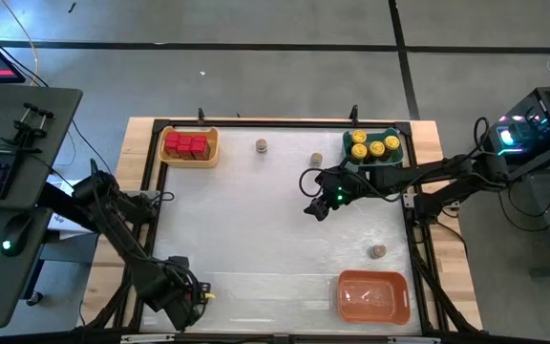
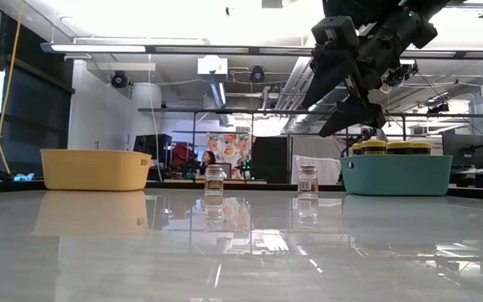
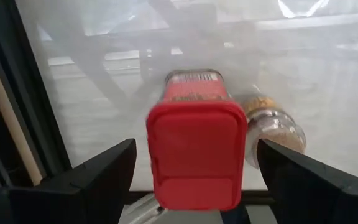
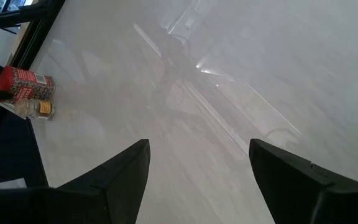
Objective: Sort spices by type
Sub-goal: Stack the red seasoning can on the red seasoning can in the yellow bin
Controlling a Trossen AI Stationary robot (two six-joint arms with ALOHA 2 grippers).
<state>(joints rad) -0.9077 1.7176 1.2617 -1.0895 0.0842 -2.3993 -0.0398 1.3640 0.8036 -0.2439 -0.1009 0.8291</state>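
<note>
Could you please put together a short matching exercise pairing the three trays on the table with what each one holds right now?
Things:
1. yellow tray
2. teal tray
3. orange tray

Contents:
A. yellow-lidded jars
B. nothing visible inside
C. red boxy containers

Pairs: 1-C, 2-A, 3-B

The table (image 1: pixel 275 239) top is smooth, glossy white, framed in pale wood; the red-lidded spice box (image 3: pixel 196 149) looks glossy plastic, the small jar (image 3: pixel 272 127) beside it clear glass or plastic
</note>
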